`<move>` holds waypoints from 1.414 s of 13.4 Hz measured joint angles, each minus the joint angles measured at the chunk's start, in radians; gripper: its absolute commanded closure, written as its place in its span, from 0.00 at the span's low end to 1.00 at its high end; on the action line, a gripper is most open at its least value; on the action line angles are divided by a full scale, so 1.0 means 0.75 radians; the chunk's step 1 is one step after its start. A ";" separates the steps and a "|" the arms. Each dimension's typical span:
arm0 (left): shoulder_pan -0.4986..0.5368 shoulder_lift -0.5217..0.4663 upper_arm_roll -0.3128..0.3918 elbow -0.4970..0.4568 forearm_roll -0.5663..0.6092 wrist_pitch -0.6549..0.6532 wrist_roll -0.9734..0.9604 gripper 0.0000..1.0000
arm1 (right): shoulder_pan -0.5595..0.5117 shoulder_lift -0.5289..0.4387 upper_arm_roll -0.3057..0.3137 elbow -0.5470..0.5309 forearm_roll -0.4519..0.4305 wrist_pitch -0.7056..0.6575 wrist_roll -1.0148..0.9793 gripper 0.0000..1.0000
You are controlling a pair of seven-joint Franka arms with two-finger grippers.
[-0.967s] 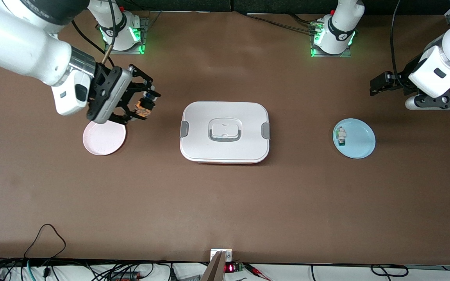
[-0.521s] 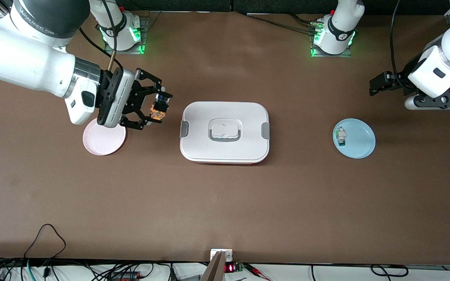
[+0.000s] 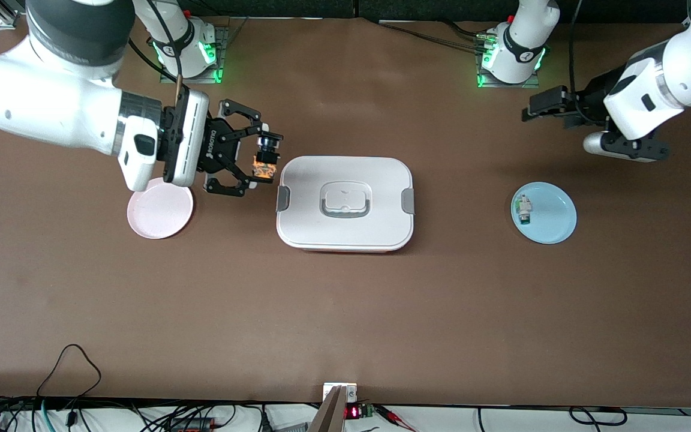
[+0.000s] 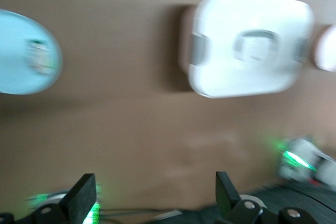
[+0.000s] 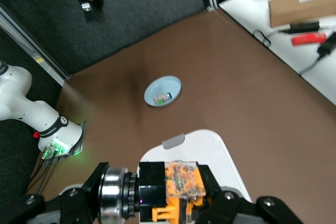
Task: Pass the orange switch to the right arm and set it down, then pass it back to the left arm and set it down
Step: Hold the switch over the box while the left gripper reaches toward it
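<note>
Clamped between the jaws of the right gripper (image 3: 260,159) is the orange switch (image 3: 263,166), held in the air over the bare brown table (image 3: 345,312) just beside the box's end that faces the right arm. In the right wrist view the orange switch (image 5: 181,184) is seen pinched between the black fingers, its orange printed face turned up, with the white lid of the box (image 5: 210,153) below it. A pink plate (image 3: 160,211) lies on the table under the right arm's wrist, toward the right arm's end. The box (image 3: 345,203) sits closed at the middle of the table, its grey latches at both short ends and a grey recessed handle in its lid. A blue plate (image 3: 544,212) is found toward the left arm's end, with a small white-and-green component (image 3: 523,209) lying on it. The left gripper (image 3: 542,107) is held over bare table, between the left arm's base and the blue plate; its jaws are spread wide apart and nothing is held between them, as the left wrist view shows.
</note>
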 measured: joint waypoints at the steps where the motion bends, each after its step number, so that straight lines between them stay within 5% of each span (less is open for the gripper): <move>1: 0.013 0.024 0.005 -0.003 -0.108 -0.010 0.000 0.00 | 0.001 0.007 0.000 -0.015 0.058 0.005 -0.073 0.72; 8: 0.142 0.207 0.012 -0.064 -0.642 -0.050 0.027 0.00 | 0.044 0.040 0.000 -0.041 0.396 0.008 -0.437 0.74; 11: 0.152 0.215 0.012 -0.171 -0.753 -0.050 0.152 0.00 | 0.082 0.072 0.001 -0.069 0.596 0.008 -0.596 0.76; 16: 0.199 0.216 0.007 -0.277 -0.958 -0.038 0.173 0.01 | 0.175 0.131 0.001 -0.070 0.736 0.078 -0.626 0.76; 19: 0.189 0.216 -0.082 -0.340 -1.046 0.096 0.187 0.01 | 0.255 0.167 0.002 -0.069 0.799 0.200 -0.626 0.76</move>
